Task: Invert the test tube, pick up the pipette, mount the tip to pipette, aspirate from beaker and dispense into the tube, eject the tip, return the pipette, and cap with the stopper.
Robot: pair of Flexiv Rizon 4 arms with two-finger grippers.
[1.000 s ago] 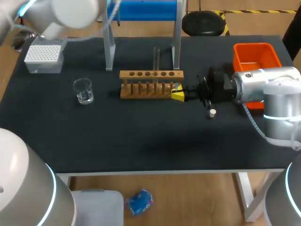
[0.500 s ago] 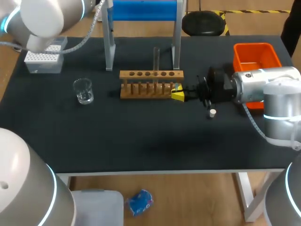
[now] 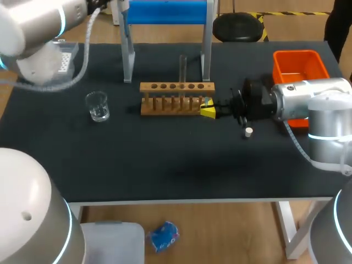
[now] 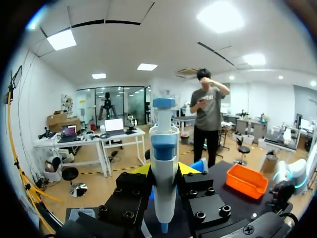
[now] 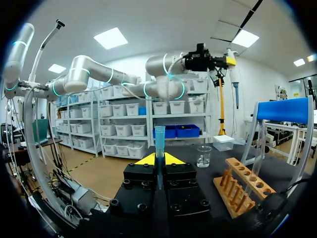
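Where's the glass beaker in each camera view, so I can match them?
Head view: beaker left of the wooden rack.
Left wrist view: not in it.
Right wrist view: beaker ahead of the right tool, beyond the wooden rack.
Shared landmark: the wooden rack.

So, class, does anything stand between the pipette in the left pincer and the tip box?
Nothing visible does. In the right wrist view the pipette hangs from the left pincer high over the table. Only open air lies between it and the tip box below. The beaker stands apart from the box.
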